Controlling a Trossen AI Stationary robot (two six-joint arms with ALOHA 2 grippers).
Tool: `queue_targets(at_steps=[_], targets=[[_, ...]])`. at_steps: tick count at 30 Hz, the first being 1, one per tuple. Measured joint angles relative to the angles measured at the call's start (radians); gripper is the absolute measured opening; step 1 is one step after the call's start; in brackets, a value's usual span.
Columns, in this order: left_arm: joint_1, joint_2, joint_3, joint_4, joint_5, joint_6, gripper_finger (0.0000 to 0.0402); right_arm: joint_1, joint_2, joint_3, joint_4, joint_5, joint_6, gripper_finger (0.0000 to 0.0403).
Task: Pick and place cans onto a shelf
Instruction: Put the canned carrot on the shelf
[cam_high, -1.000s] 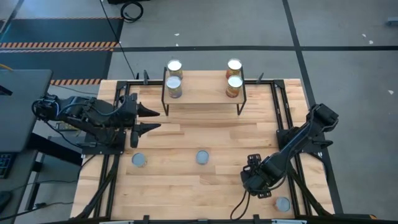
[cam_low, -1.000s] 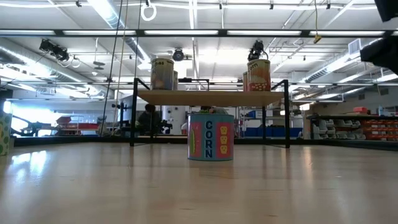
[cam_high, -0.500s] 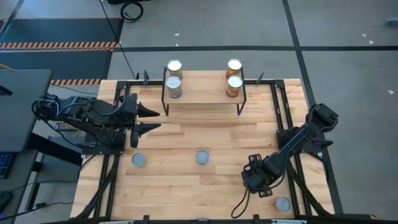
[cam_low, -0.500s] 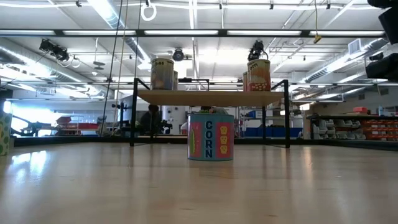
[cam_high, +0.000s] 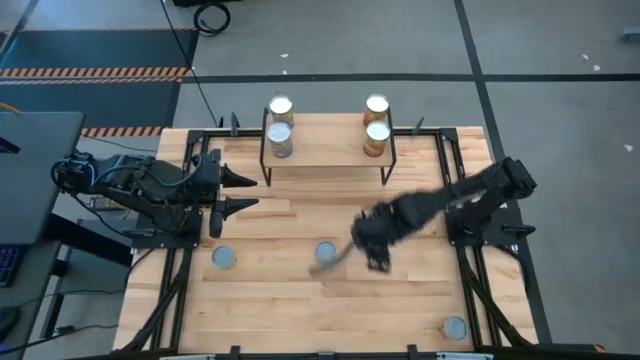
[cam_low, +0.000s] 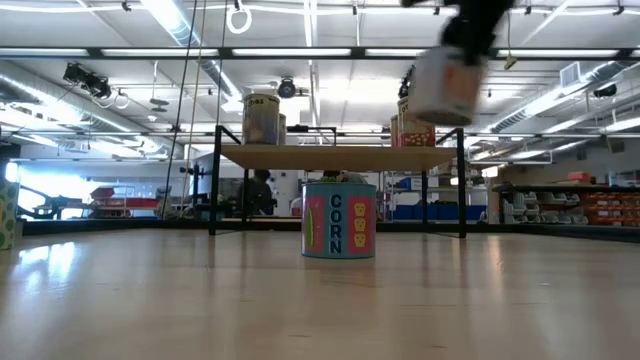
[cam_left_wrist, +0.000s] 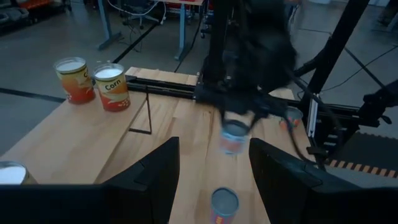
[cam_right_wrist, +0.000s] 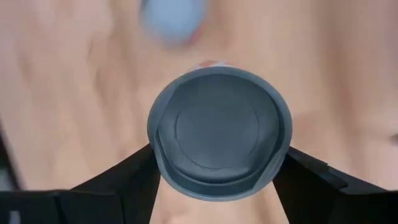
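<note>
On the wood table, a "CORN" can; right claw pinches a grey-topped can.

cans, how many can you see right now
8: four on the shelf, two at each end; two standing mid-table; one at the table's near right corner; one held by the right gripper.

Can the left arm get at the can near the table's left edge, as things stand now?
Probably yes. The left gripper hangs open just behind that can, with only bare tabletop between. The right gripper, holding another can, is farther right.
</note>
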Motion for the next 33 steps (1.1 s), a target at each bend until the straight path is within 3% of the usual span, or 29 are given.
queue_targets(at_steps=[9,15,24,33], targets=[[0.000,0.000,0.000,0.000,0.000,-0.006,0.0199,-0.299,0.000,0.239,-0.039,0.119,-0.226,0.0275],[0.015,0.000,0.000,0.027,0.000,-0.006,0.0199,-0.461,0.028,0.369,-0.014,0.125,-0.308,0.0275],[0.071,0.000,0.001,0.054,0.000,-0.017,0.0199,-0.524,0.269,0.691,-0.208,0.131,-0.471,0.0275],[0.076,0.000,0.001,0.053,0.000,-0.036,0.0199,-0.623,0.347,0.727,-0.312,0.129,-0.471,0.0276]])
